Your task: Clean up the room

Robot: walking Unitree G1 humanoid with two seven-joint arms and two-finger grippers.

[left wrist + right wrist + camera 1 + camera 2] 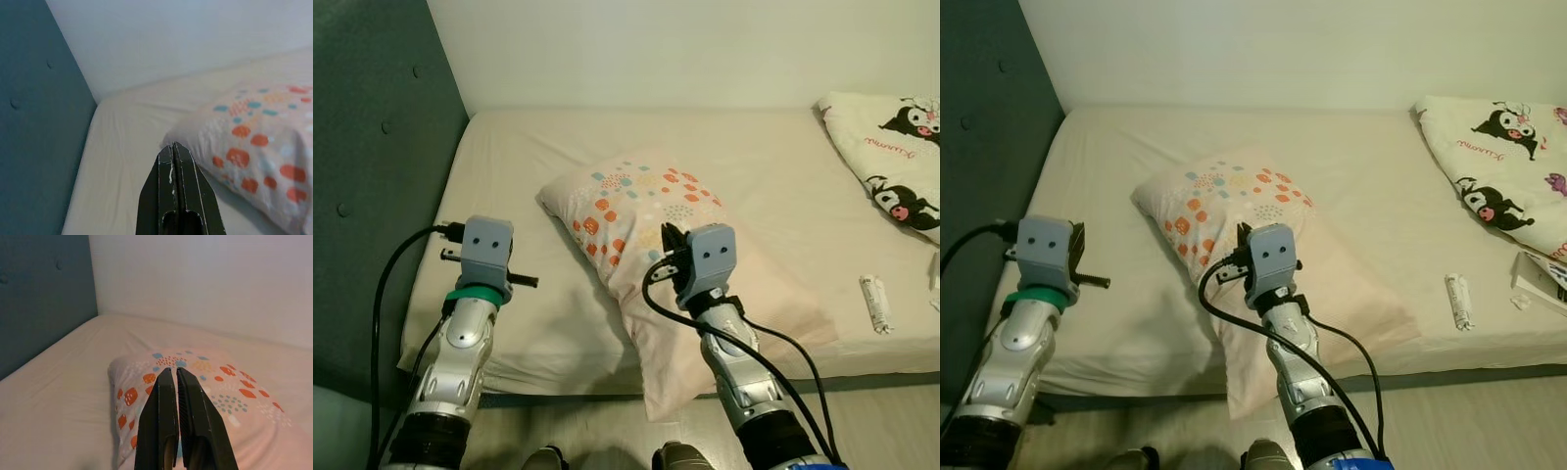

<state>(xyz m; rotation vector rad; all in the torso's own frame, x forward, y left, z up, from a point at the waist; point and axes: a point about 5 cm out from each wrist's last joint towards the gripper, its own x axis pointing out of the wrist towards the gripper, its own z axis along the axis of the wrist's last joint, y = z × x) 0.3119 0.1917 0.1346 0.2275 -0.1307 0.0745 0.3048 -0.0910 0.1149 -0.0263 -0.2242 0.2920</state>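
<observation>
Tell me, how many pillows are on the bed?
1. The spotted pillow lies in the middle of the bed, its near end hanging over the edge by the right gripper. The cartoon blanket could hide more.

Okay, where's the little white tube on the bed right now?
The small white tube lies on the beige mattress near its front edge, on the robot's right, below the cartoon-print blanket and right of the dotted pillow.

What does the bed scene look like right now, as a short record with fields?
surface: bed, beige sheet
headboard: dark teal, robot's left
pillow: spotted pillow, mid-bed, its near end hanging over the bed edge
blanket: cartoon blanket, far right
tube: white tube near the right edge
left pincer: shut, beside the pillow
right pincer: shut, above the pillow
</observation>
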